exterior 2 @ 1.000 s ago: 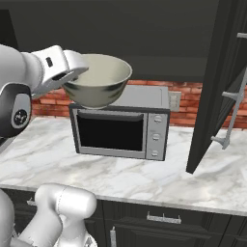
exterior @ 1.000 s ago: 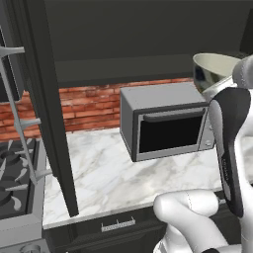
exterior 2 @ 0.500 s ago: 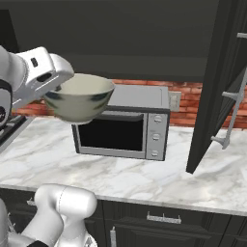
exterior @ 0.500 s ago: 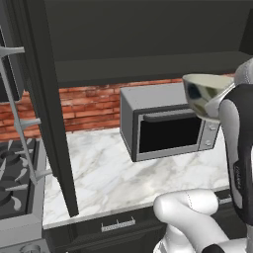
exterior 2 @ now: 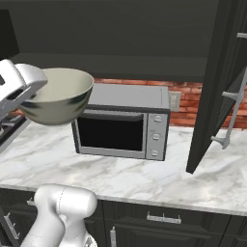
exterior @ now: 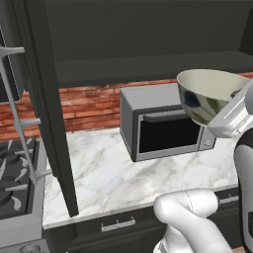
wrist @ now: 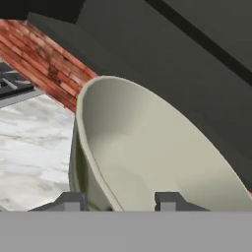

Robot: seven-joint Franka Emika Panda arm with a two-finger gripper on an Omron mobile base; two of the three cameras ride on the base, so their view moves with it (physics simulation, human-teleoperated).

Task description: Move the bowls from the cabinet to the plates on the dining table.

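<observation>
My gripper (exterior: 236,97) is shut on the rim of a glossy grey-green bowl (exterior: 205,95) with a cream rim, holding it in the air in front of the microwave. From the right base the bowl (exterior 2: 59,97) hangs at the left, with the gripper (exterior 2: 38,86) on its near edge. In the hand view the bowl (wrist: 147,157) stands on edge across the gripper (wrist: 118,202), one fingertip (wrist: 167,199) inside its wall and one outside. The dark cabinet (exterior: 148,34) above stands open, its door (exterior: 47,108) swung out. The plates and the dining table are out of view.
A grey microwave (exterior 2: 123,120) sits on the marble counter (exterior 2: 144,178) against the red brick wall (exterior: 89,106). A stove (exterior: 15,183) lies at the counter's left end. The other open cabinet door (exterior 2: 217,87) juts out at the right. Dark drawers (exterior 2: 164,219) run below.
The bowl has come down and away from the cabinet shelf with the gripper still shut on it, and now hangs lower, level with the microwave's top.
</observation>
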